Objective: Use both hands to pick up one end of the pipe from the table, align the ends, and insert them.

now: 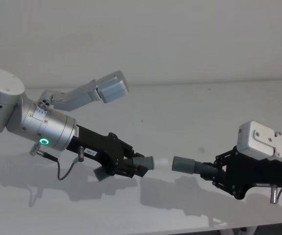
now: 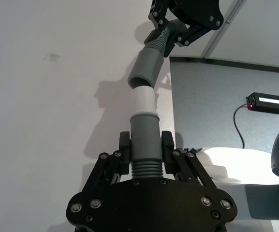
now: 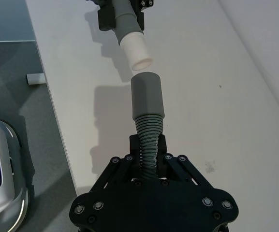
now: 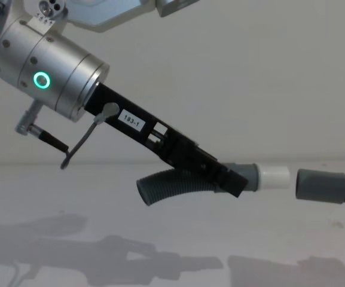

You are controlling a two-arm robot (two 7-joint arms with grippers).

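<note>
Both black grippers clamped ribbed grey hoses above the table — left gripper with the white spigot, right gripper with the grey cuff — a small gap between.

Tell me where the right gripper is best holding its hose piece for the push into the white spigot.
Best on the ribbed section just behind the grey cuff, jaws closing from both sides, as the right gripper holds it now. That leaves the cuff's open mouth free, facing the white spigot held by the left gripper. A grip closer to the cuff would likely flex less.
</note>
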